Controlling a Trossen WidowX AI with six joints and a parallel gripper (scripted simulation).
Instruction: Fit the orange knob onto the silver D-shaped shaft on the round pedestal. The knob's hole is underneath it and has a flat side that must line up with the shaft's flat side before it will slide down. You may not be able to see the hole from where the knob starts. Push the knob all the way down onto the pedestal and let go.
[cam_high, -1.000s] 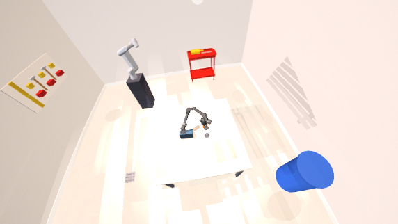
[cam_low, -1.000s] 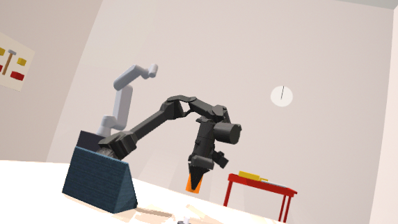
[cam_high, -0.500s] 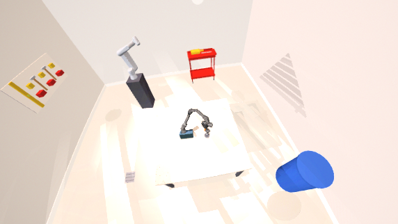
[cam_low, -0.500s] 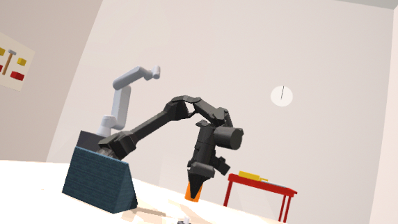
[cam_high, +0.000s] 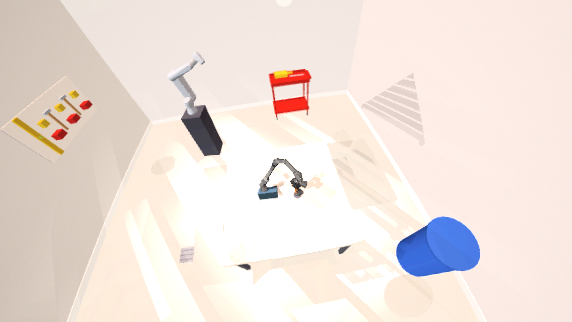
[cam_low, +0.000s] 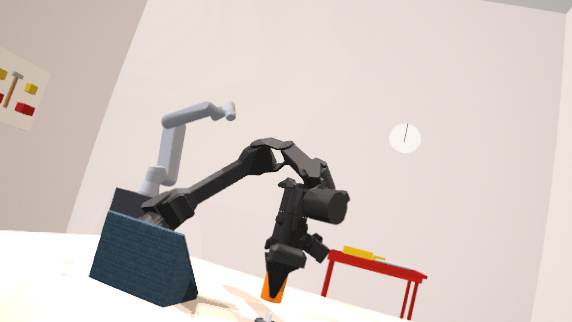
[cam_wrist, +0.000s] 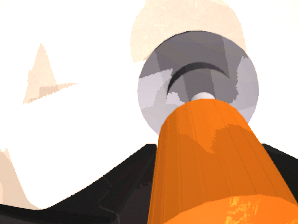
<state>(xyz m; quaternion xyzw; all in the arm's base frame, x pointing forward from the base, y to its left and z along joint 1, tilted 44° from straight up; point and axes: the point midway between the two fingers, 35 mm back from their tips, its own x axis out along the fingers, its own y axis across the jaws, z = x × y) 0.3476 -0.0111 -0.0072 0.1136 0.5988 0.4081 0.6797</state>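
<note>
My gripper (cam_low: 274, 294) (cam_wrist: 207, 165) is shut on the orange knob (cam_low: 266, 291) (cam_wrist: 210, 135), one finger on either side. The knob hangs nearly upright, slightly tilted in the exterior view. The round grey pedestal (cam_wrist: 200, 47) (cam_high: 298, 195) is below it. The silver shaft (cam_low: 268, 316) (cam_wrist: 203, 95) stands on the pedestal, with a small gap between its top and the knob's underside in the exterior view. In the wrist view the shaft's rounded tip peeks out past the knob's far edge. The knob's hole and the flat sides of hole and shaft are hidden.
The arm's blue base block (cam_high: 268, 193) (cam_low: 140, 260) stands on the white table (cam_high: 280, 235), left of the pedestal. Beyond the table are a grey arm on a dark stand (cam_high: 202, 132), a red cart (cam_high: 291, 106) and a blue bin (cam_high: 420, 252). Shadow patches cross the table.
</note>
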